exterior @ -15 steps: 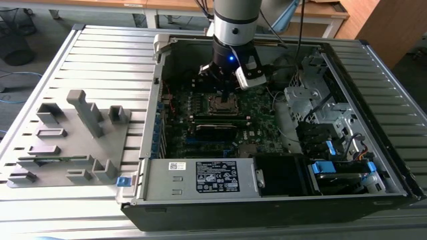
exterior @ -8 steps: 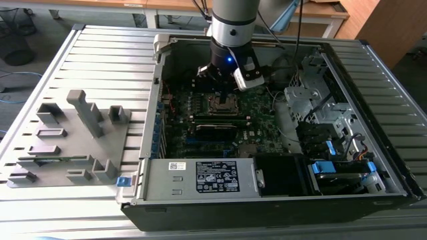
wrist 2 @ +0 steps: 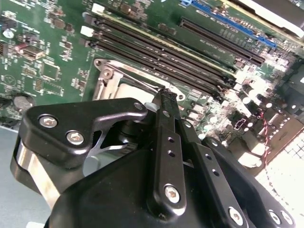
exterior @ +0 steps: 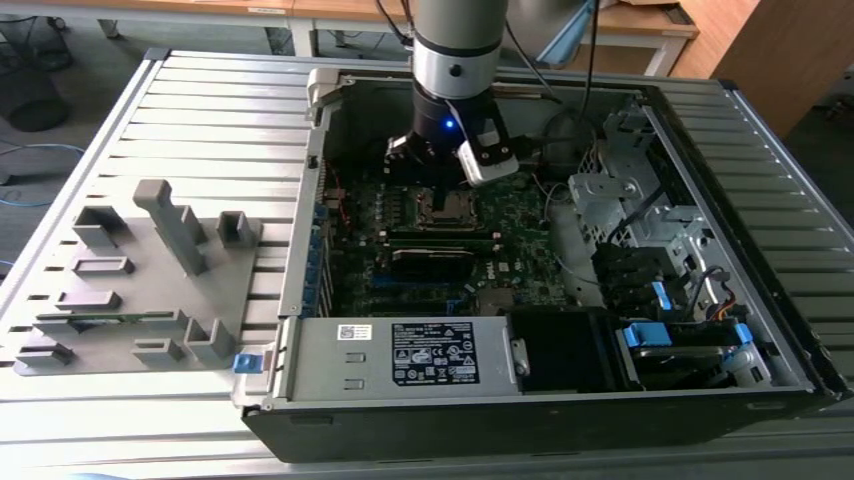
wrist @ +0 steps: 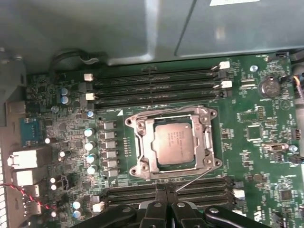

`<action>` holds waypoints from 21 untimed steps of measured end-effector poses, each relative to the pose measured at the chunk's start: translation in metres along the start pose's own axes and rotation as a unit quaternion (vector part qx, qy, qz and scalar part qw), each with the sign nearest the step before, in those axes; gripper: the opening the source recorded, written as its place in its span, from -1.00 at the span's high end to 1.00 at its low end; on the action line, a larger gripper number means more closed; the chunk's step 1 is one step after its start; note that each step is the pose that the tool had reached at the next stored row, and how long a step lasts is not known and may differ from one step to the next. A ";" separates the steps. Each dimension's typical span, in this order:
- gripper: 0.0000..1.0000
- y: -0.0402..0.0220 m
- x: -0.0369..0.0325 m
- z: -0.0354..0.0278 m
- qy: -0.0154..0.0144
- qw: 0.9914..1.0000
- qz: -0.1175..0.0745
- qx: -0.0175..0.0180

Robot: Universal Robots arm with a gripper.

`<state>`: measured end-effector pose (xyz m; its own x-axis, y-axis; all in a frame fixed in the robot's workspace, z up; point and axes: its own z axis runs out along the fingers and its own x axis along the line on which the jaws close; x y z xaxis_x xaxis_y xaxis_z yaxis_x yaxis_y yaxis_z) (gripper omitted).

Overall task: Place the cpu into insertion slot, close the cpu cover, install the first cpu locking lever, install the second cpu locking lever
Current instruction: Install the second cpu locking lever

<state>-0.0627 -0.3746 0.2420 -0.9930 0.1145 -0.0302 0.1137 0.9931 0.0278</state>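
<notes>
The cpu (wrist: 174,141), a dull silver square, lies in the insertion slot (wrist: 134,168) on the green motherboard. The cpu cover (wrist: 148,142) lies flat over it, with the chip showing through its window. A thin locking lever (wrist: 194,179) slants up off the board from the socket's corner toward my fingertips. My gripper (wrist: 166,189) is shut, its tips together just off the socket's edge beside that lever's end; I see nothing between the fingers. The second wrist view shows the shut gripper (wrist 2: 166,95) over the socket's rim (wrist 2: 107,80). In the exterior view the arm (exterior: 454,60) reaches down into the case above the socket (exterior: 447,207).
Long black memory slots (wrist: 156,85) run on both sides of the socket. A labelled power supply box (exterior: 400,355) fills the case's near side, with drive bays and cables (exterior: 641,230) on the exterior view's right. A grey fixture (exterior: 147,280) stands outside the case on the exterior view's left.
</notes>
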 end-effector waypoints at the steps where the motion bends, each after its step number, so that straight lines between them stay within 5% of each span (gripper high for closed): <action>1: 0.79 -0.0002 0.0016 0.0007 0.000 1.000 0.000 0.000; 6: 0.79 -0.0021 0.0088 0.0047 0.000 1.000 0.000 0.000; 21: 0.79 -0.0061 0.0096 0.0099 0.000 1.000 -0.001 0.001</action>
<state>-0.0726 -0.3794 0.2316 -0.9932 0.1126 -0.0298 0.1119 0.9934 0.0250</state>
